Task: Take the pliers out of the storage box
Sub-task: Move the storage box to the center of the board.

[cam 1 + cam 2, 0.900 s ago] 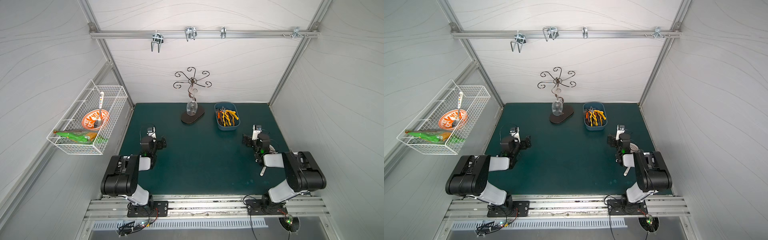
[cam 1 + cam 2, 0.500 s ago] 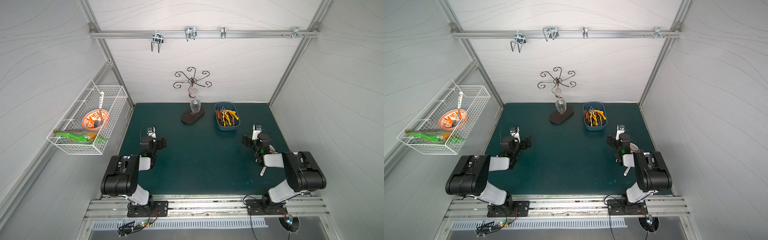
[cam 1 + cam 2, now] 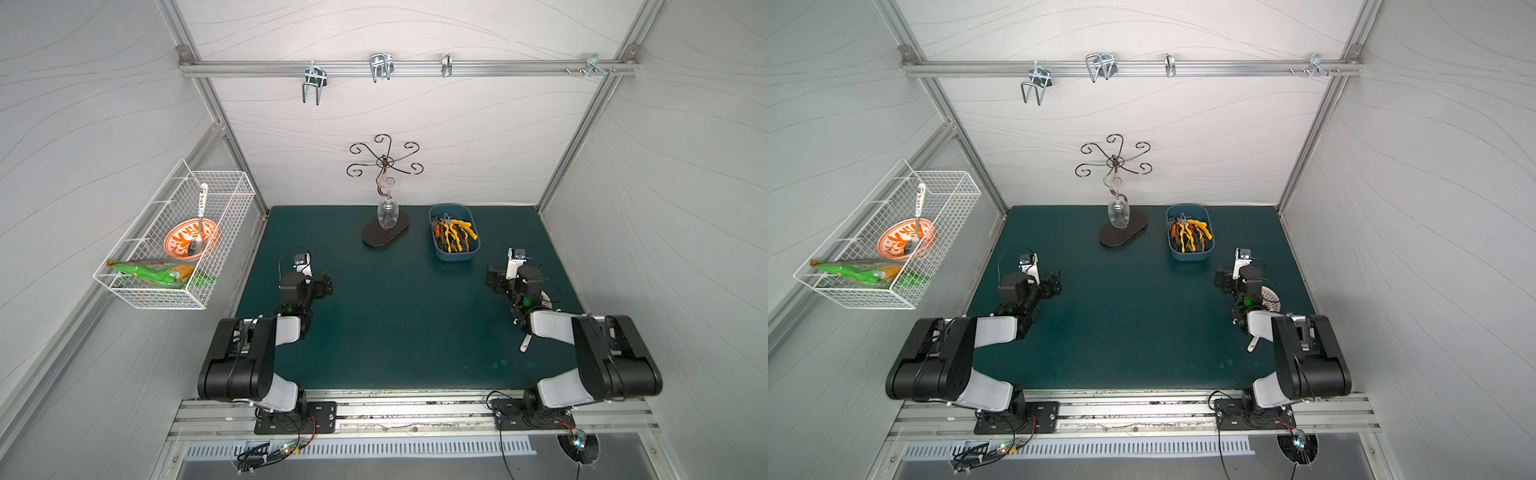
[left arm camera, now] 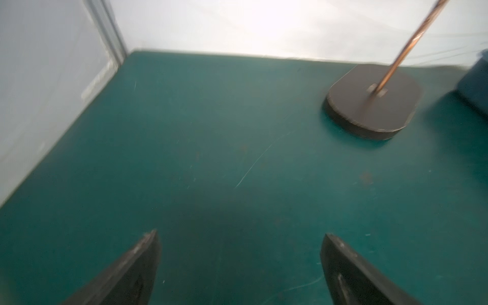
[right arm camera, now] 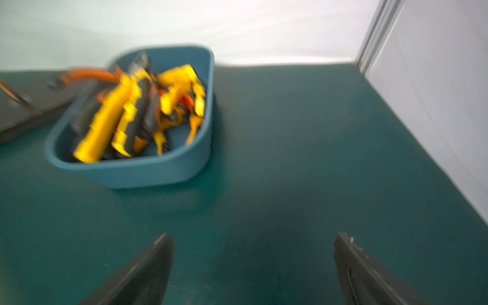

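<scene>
beyond the parted right jaws, pliers [image 5: 105, 126] fill the storage box [image 5: 148, 171].

glass stand [image 3: 376, 242] rear centre; wire basket [image 3: 158, 297] left

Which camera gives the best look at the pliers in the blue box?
The top views: both look down into the storage box and show the pliers sharply, though small. The right wrist view shows them larger but motion-blurred. The left wrist view catches only a blurred corner of the box, no pliers.
</scene>
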Robot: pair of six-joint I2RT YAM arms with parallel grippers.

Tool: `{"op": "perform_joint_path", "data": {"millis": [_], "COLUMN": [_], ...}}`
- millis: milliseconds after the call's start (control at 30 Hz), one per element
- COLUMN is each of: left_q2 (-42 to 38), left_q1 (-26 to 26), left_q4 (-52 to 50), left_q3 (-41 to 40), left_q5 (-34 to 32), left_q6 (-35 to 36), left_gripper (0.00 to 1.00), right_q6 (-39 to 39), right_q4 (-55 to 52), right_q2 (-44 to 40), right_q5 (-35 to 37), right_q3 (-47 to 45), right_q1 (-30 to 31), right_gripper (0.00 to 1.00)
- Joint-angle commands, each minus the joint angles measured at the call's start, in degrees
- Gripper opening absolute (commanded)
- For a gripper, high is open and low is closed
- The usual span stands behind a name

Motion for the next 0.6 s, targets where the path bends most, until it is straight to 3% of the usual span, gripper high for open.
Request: {"op": "perform_joint_path", "data": {"millis": [0, 133, 200, 367, 467, 567], "left_q2": [-5.01, -9.11, -11.74, -12.86, -12.97, -13.57], "left_q1": [-5.04, -11.83, -16.14, -28.23, -35.63, -39.79], "left_q4": [-2.93, -9.02, -12.2, -20.31, -23.9, -26.26], "left_q3": [0.57, 2.2, 3.15, 7.05, 9.24, 10.9], "left_q5": [-3.75, -8.03, -8.25, -8.86, -7.71, -2.14], "left_q6": [5.14, 7.26, 7.71, 5.96, 3.94, -0.38], "left_gripper": [1.0, 1.0, 1.0, 1.0, 1.0, 1.0], "right_q6": [-0.09, 5.3, 5.86, 8.74, 13.8, 12.48], "right_q4": [-9.11, -21.0, -25.06, -34.91, -47.1, -54.33], "right_q2": [-6.19, -9.52, -9.79, -5.83, 0.45, 8.02], "right_q5": [-1.5, -4.61, -9.4, -15.78, -12.04, -8.99], "right_q3": [2.65, 9.19, 12.71, 22.07, 31.39, 39.05], "right_q1": [0.97, 1.02, 0.96, 0.77, 0.81, 0.43], "right_gripper": [0.99, 0.99, 0.99, 0.99, 0.99, 0.99]}}
